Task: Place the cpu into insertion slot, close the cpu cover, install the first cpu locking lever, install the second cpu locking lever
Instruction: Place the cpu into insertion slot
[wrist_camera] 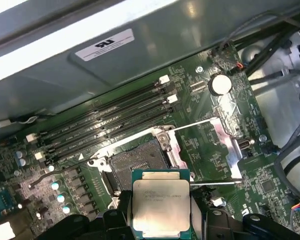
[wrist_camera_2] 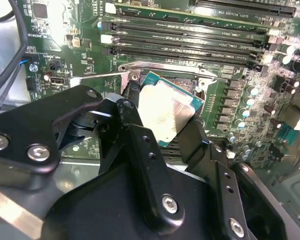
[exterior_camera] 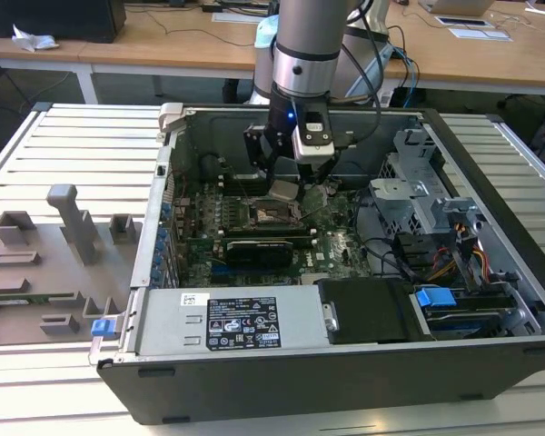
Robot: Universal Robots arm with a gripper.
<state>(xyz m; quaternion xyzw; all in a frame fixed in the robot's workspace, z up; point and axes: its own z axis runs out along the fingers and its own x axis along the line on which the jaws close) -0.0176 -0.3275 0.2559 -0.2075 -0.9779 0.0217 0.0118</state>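
Note:
My gripper (exterior_camera: 284, 184) is shut on the cpu (exterior_camera: 282, 192), a pale silver square chip with a green edge. It hangs just above the insertion slot (exterior_camera: 271, 215) inside the open computer case. In the first wrist view the cpu (wrist_camera: 161, 200) sits between the black fingers (wrist_camera: 121, 212), close beside the dark, bare slot (wrist_camera: 137, 161). The cpu cover (wrist_camera: 231, 150) stands swung open beside the slot, and a thin locking lever (wrist_camera: 65, 171) sticks out on the other side. In the second wrist view the tilted cpu (wrist_camera_2: 167, 112) hides most of the slot (wrist_camera_2: 182, 82).
Long black memory slots (wrist_camera: 110, 117) run beside the socket. A power supply (exterior_camera: 227, 320) fills the case's front, and a drive cage (exterior_camera: 422, 186) with cables lies on the exterior view's right. Grey fixtures (exterior_camera: 73, 222) stand on the table on the exterior view's left.

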